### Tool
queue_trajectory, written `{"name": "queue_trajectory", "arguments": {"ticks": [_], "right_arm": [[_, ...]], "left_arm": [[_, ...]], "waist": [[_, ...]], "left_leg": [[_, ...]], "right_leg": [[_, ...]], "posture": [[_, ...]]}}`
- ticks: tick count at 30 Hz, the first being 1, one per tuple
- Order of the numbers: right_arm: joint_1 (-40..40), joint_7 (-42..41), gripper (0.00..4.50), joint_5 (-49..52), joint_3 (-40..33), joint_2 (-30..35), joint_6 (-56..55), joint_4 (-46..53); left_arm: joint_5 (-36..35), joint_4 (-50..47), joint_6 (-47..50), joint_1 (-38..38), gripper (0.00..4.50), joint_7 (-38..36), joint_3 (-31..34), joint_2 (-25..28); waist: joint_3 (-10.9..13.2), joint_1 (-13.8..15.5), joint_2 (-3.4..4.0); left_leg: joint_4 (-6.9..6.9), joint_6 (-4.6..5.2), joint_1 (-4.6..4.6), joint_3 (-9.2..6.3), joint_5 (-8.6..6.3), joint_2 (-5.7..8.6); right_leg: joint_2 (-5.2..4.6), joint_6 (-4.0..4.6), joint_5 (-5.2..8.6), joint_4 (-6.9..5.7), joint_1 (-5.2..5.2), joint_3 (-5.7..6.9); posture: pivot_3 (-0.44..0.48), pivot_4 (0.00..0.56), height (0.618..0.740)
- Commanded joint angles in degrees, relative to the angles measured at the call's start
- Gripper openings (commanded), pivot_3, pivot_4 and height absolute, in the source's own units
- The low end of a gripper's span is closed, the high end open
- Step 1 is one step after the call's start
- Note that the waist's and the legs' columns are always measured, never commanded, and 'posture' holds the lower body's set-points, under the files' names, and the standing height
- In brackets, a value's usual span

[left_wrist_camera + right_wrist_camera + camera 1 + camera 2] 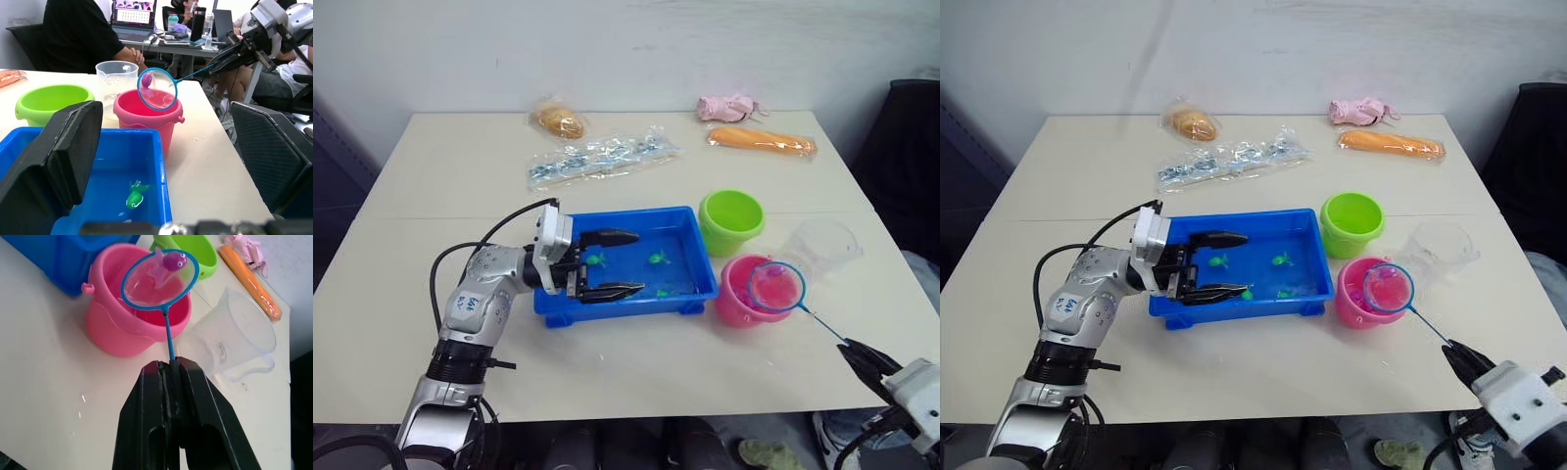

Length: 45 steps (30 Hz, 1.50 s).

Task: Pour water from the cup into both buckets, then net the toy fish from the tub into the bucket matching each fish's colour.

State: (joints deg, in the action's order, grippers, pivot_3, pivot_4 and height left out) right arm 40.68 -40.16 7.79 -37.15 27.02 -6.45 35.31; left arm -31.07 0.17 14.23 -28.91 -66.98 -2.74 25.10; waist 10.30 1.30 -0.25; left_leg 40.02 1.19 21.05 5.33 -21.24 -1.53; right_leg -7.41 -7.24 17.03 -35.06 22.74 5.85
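Note:
The blue tub (626,213) sits mid-table with four green toy fish, one of them (658,259) near its centre. My left gripper (617,263) is open and hovers above the tub's left end, both fingers over the tub. My right gripper (168,364) is shut on the thin handle of a blue net (775,287). The net's hoop hangs over the pink bucket (729,304) and holds a pink fish (173,260). The green bucket (731,220) stands just behind the pink one. To the right of both stands the clear cup (820,247).
Along the table's far side lie a bagged bun (558,119), a clear plastic packet (602,159), a pink soft toy (729,107) and a long orange package (761,140). A dark chair (911,147) stands at the right. A person (78,34) sits beyond the table.

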Motion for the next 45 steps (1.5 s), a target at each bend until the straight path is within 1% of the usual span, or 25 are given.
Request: {"name": "queue_trajectory", "arguments": {"ticks": [1,4,10,15,21,26,32,34,37,41,44,45], "right_arm": [[-0.9,2.1,0.0,-2.4,-0.8,0.2,-3.2,0.1],[-1.8,3.6,0.0,-4.6,-1.4,0.5,-4.3,-0.3],[-1.8,6.0,0.0,-16.6,-3.7,5.9,-17.9,-7.1],[-2.2,11.8,0.0,-24.8,-5.9,7.9,-28.7,-13.8],[-2.6,21.0,0.0,-34.1,-9.5,8.1,-39.7,-18.6],[-4.3,25.8,0.0,-38.4,-10.1,8.7,-43.1,-19.3],[-4.0,28.6,0.0,-41.5,-9.4,9.6,-43.9,-21.1],[-3.4,27.6,0.0,-37.2,-8.2,9.8,-43.4,-21.3],[-1.5,22.9,0.0,-24.5,-3.9,10.6,-39.6,-19.8],[-1.5,15.0,0.0,2.7,2.0,15.4,-24.5,-9.1],[-3.3,9.2,0.0,16.1,4.0,20.7,-13.7,-3.2],[-3.6,7.7,0.0,18.8,4.3,21.7,-11.2,-2.1]], "left_arm": [[-0.2,-2.3,-0.6,0.6,4.47,0.4,1.3,0.6],[-0.3,-2.6,-0.7,0.9,4.47,0.7,1.4,0.8],[-0.4,-3.0,-0.7,1.5,4.47,1.0,1.7,1.0],[-0.4,-3.4,-0.7,2.0,4.47,1.2,1.8,1.1],[-0.6,-4.0,-0.4,2.6,4.47,1.5,2.3,1.6],[-0.6,-4.2,-0.3,3.0,4.47,1.5,2.7,2.0],[-0.7,-4.4,-0.5,3.3,4.47,1.7,2.9,2.2],[-0.7,-4.3,-0.6,3.6,4.47,1.7,3.1,2.3],[-0.6,-4.0,-1.0,4.2,4.47,1.5,3.8,2.9],[-1.7,-3.0,-1.8,5.9,4.47,1.9,7.7,4.3],[-1.4,-2.5,-3.4,7.9,4.47,2.3,10.5,5.3],[-1.1,-2.5,-3.8,8.4,4.47,2.3,11.0,5.7]], "waist": [[0.0,0.0,0.01],[0.0,0.1,0.01],[0.0,0.1,0.01],[0.0,0.0,0.01],[0.0,0.0,0.02],[0.0,-0.2,0.02],[0.0,-0.1,0.03],[0.0,-0.1,0.03],[0.0,-0.3,0.03],[0.0,-0.9,0.04],[0.0,-1.5,0.04],[0.0,-1.4,0.03]], "left_leg": [[0.0,0.0,0.0,-0.01,0.0,0.0],[0.01,-0.01,0.0,-0.02,0.01,0.0],[0.02,-0.01,-0.01,-0.01,0.01,0.03],[0.02,-0.02,-0.02,0.0,0.01,0.03],[0.02,-0.04,-0.09,0.0,0.02,0.01],[0.02,-0.05,-0.12,0.01,0.03,0.0],[0.02,-0.07,-0.15,0.01,0.05,-0.01],[0.02,-0.07,-0.15,0.01,0.05,-0.01],[0.02,-0.07,-0.21,0.01,0.05,-0.04],[-0.01,-0.06,-0.41,0.03,0.04,-0.06],[-0.01,-0.04,-0.61,0.04,0.03,-0.1],[-0.01,-0.02,-0.67,0.04,0.02,-0.13]], "right_leg": [[0.0,0.0,0.0,0.0,0.0,0.01],[0.0,0.0,0.0,0.0,-0.01,0.01],[0.0,0.0,0.0,0.01,-0.04,0.02],[0.0,0.0,0.0,0.03,-0.05,0.02],[0.0,0.02,0.01,0.05,-0.09,0.0],[0.0,0.02,0.01,0.06,-0.11,-0.03],[0.0,0.03,0.02,0.05,-0.13,-0.03],[0.0,0.03,0.02,0.05,-0.14,-0.04],[0.01,0.04,0.02,0.05,-0.18,-0.04],[-0.03,0.09,0.05,0.04,-0.3,-0.06],[-0.11,0.12,0.07,-0.03,-0.44,-0.06],[-0.12,0.12,0.07,-0.03,-0.48,-0.06]], "posture": [[0.0,0.15,0.74],[0.0,0.15,0.74],[0.0,0.15,0.74],[0.0,0.15,0.74],[0.0,0.15,0.74],[0.0,0.15,0.74],[0.0,0.15,0.74],[0.0,0.15,0.74],[0.0,0.15,0.74],[0.0,0.15,0.74],[0.0,0.15,0.74],[0.0,0.15,0.74]]}}
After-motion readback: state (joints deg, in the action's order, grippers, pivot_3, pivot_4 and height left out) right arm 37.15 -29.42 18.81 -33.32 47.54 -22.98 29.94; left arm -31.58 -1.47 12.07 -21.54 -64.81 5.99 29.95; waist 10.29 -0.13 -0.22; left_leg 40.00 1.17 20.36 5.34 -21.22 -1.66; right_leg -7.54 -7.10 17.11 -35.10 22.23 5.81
